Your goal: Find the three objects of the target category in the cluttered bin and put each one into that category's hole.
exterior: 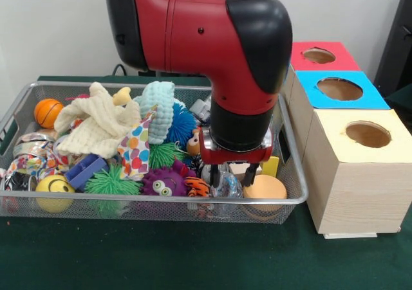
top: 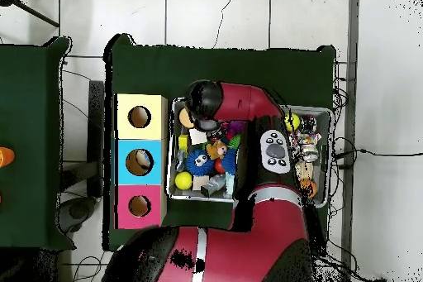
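Observation:
My gripper (exterior: 232, 174) is down inside the wire bin (exterior: 293, 150), near its right end, open. Its dark fingertips (exterior: 214, 175) straddle a clear, shiny toy (exterior: 226, 188) without closing on it. To the gripper's right lies a peach round object (exterior: 265, 188) (top: 187, 118), and behind that a yellow block (exterior: 270, 166). On the left side are a tiger-striped toy (exterior: 196, 187) and a purple spiky ball with eyes (exterior: 167, 181). Three boxes with round holes stand beside the bin: red (exterior: 320, 55) (top: 139, 206), blue (exterior: 341, 89) (top: 139, 161) and cream (exterior: 367, 134) (top: 139, 117). In the overhead view the arm hides the gripper.
The bin also holds green spiky balls (exterior: 111, 182), a blue spiky ball (exterior: 180, 124) (top: 199, 161), a pale teal knobbly toy (exterior: 159, 107), a cream cloth (exterior: 96, 119), an orange ball (exterior: 48, 112), a yellow smiley ball (exterior: 55, 190) and a blue block (exterior: 84, 170).

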`<state>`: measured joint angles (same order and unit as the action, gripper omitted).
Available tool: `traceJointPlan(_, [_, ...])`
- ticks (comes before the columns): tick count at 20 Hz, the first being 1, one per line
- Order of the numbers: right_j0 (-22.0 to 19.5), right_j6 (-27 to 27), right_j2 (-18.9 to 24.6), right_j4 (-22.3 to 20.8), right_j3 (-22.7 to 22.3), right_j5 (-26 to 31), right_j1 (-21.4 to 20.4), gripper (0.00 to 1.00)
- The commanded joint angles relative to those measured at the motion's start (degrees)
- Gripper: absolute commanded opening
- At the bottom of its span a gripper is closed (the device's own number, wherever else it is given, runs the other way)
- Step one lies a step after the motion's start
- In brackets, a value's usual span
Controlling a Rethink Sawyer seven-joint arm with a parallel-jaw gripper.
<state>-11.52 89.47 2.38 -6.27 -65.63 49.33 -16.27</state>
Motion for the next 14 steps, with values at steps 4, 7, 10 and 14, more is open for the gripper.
traceJointPlan(4, [-1.03,4.83,-0.56,-2.44,-0.75,0.15,3.63,1.00])
traceJointPlan(7, [-1.55,4.10,-0.59,-3.09,-1.64,-2.19,4.02,1.00])
traceJointPlan(10, [-2.42,3.14,-0.30,-3.87,-2.32,-5.26,4.97,1.00])
traceJointPlan(14, [-3.10,3.36,-0.12,-4.36,-2.27,-8.72,7.21,1.00])
